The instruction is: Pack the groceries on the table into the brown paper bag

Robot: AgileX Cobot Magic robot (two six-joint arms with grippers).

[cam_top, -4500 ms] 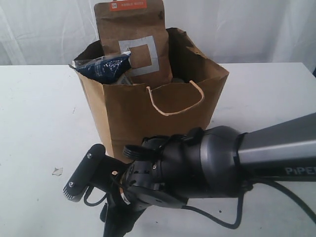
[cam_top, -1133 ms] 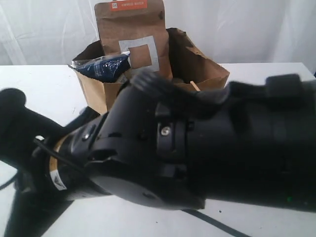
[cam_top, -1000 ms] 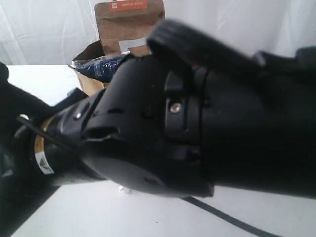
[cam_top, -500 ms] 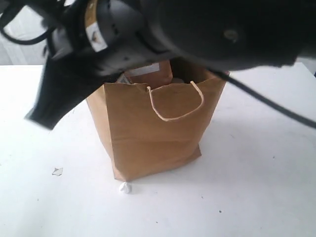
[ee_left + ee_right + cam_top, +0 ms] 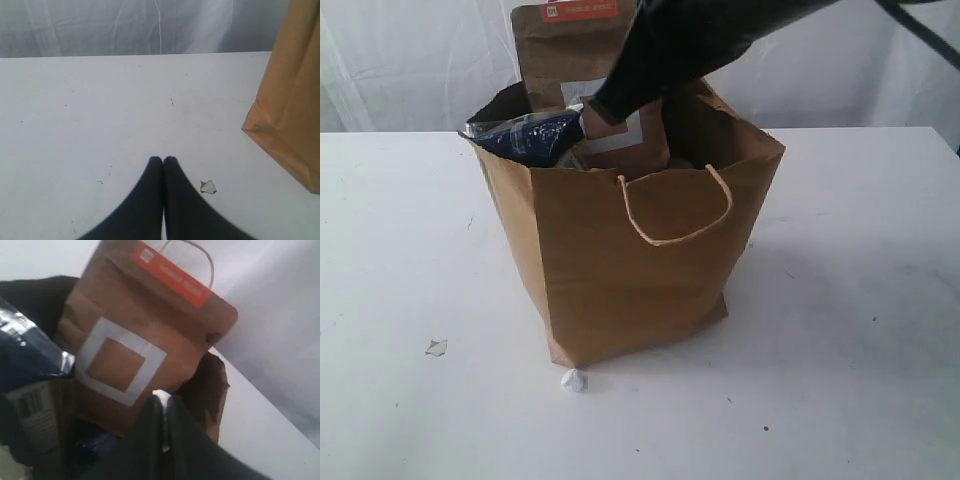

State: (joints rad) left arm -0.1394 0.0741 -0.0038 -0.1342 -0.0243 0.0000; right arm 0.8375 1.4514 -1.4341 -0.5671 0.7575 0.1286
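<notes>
The paper bag (image 5: 620, 270) was plain kraft brown with a pale cord handle (image 5: 665, 241), the pouch (image 5: 570, 60) brown with an orange top band and a grey square outline, the noodle packet (image 5: 535, 135) dark blue with silver edging, the desk (image 5: 400, 250) white.

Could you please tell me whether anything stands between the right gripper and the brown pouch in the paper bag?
Nothing visible does. The shut right gripper hangs over the open top of the bag, its tips right at the front of the pouch. The dark packet lies off to one side, out of the way.
</notes>
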